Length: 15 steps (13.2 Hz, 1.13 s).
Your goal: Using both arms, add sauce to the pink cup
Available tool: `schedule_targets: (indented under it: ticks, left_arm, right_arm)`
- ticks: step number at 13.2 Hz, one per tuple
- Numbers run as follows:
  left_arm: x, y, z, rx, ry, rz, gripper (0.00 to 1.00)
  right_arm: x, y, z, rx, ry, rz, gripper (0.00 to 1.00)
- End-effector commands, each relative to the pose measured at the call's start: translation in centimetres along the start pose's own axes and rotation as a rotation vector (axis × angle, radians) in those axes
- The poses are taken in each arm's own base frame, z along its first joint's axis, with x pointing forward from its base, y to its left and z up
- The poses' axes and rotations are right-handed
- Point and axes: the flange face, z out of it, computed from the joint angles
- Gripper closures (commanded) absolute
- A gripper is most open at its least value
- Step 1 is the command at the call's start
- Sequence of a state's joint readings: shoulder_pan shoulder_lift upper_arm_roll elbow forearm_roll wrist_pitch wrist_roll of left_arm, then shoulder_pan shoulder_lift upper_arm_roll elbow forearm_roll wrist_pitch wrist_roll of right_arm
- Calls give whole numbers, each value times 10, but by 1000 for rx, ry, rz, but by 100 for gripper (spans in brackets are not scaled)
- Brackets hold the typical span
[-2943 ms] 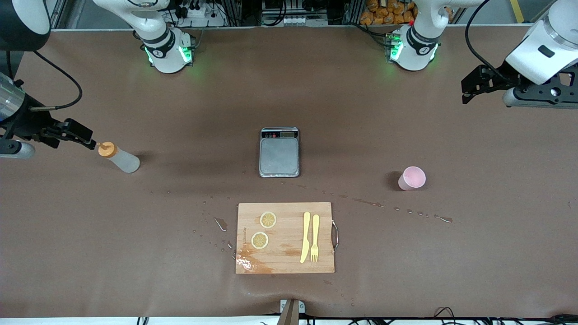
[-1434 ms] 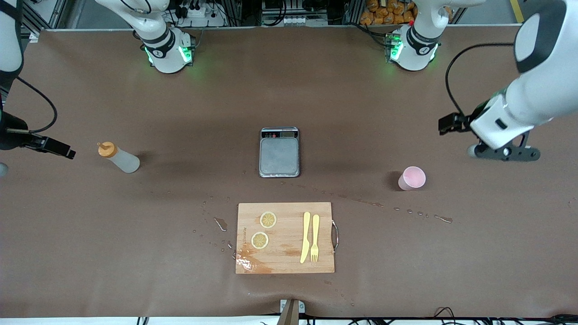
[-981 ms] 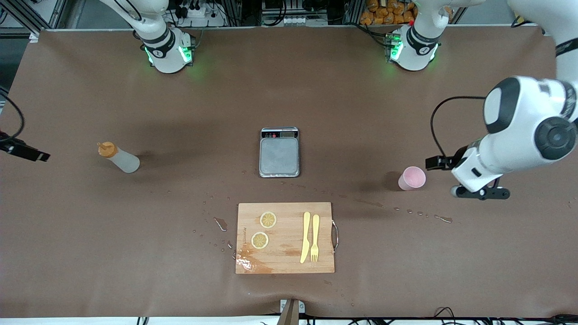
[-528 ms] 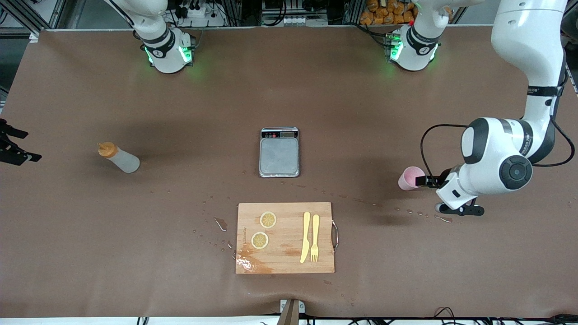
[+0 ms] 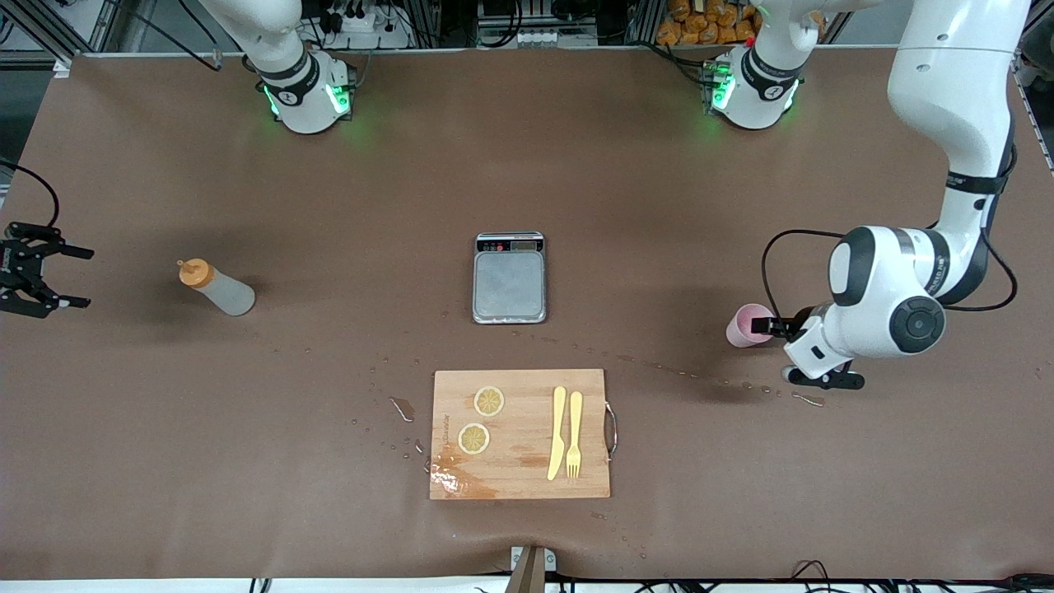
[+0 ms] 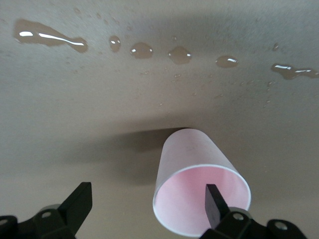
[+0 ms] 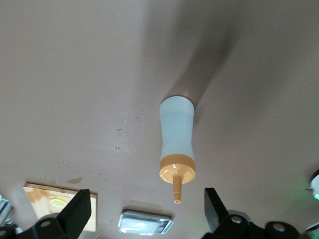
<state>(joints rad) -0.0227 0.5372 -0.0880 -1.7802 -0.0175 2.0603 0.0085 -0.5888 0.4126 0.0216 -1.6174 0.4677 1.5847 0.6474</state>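
Pincers both gape wide, holding nothing. Left pincer (image 6: pixel 144 204) sits low at the pink cup (image 5: pixel 748 324), one finger (image 6: pixel 213 203) in front of its rim. Right pincer (image 5: pixel 51 278) is moving at its arm's end of the tabletop (image 5: pixel 527 165), near the upright sauce bottle (image 5: pixel 216 287). Scale (image 5: pixel 510 277) stands between bottle and cup.

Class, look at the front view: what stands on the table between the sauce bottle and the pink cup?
In the front view, the grey scale stands between the sauce bottle and the pink cup, roughly midway; the rest of that stretch is brown table.
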Motion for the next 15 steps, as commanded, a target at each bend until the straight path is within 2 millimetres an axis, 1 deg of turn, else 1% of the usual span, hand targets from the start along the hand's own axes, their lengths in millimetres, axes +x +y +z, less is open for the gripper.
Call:
schedule_targets:
  ticks: [1,2,3,5,6,8,9,11,14,15]
  left_arm:
    - [2,1,12,14,-7,25,20]
    - [3,1,15,14,-11,23,73]
    - [3,3,16,14,-13,26,100]
    - [3,5,15,14,-10,29,100]
    - [3,4,13,13,-7,28,100]
    - [4,1,9,12,-1,23,100]
    - [4,-1,7,11,4,20,100]
    - [5,-3,-2,11,21,18,100]
    - [4,-1,-30,2,67,11,100]
    - [5,0,-46,1,96,8,100]
  right_arm:
    - [33,6,20,54,-115,87,0]
    - [48,12,33,82,-180,118,0]
    - [65,20,46,97,-239,150,0]
    - [84,28,76,103,-348,190,0]
    - [95,36,83,106,-369,210,0]
    - [106,44,106,90,-402,233,0]
    - [111,45,113,88,-415,242,0]
    - [117,49,136,106,-473,273,0]
    - [117,53,161,96,-515,298,0]
    - [118,55,166,92,-522,302,0]
